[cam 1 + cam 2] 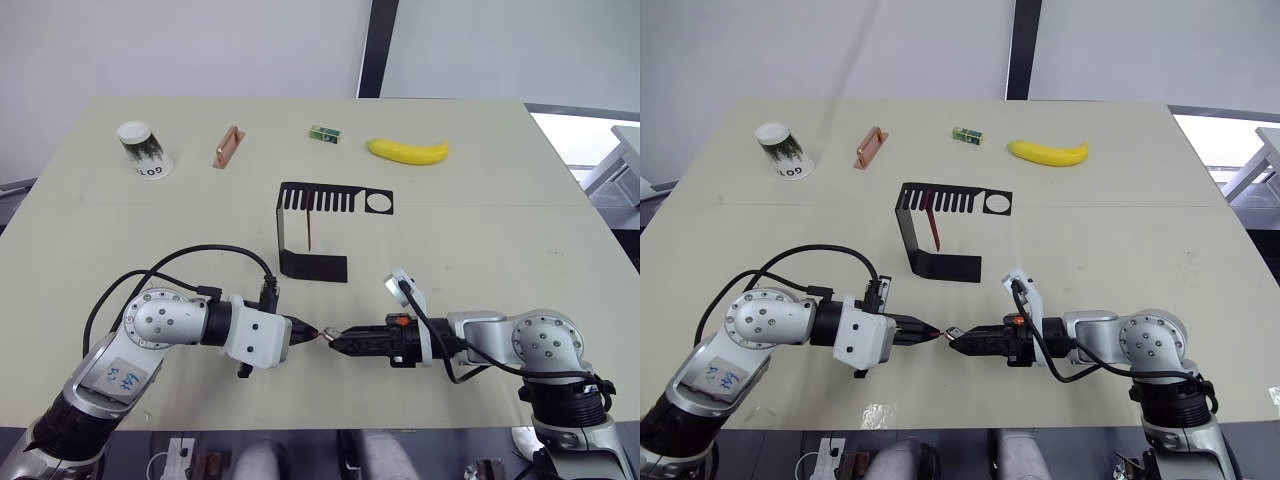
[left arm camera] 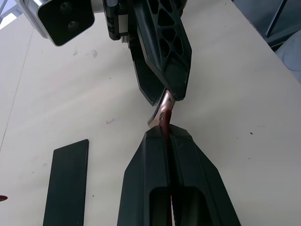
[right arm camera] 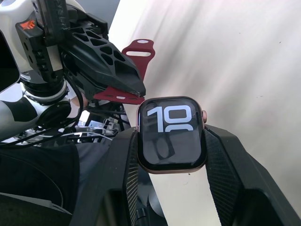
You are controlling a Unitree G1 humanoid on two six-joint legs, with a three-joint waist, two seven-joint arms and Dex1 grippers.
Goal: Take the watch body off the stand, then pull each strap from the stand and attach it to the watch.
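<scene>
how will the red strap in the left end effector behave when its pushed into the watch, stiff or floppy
Probably floppy: the strap curves past the left end effector. Gripped near its tip, that short part should push fairly firmly. The watch body looks steadily clamped.

Bright, even daylight; soft shadows, wrist views slightly blurred nearby.

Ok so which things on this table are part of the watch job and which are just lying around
Part of the job:
watch body, held in the right gripper
red strap, held in the left gripper
second red strap, hanging on the stand
stand

Just lying about:
paper cup
copper handle
green box
banana
</scene>
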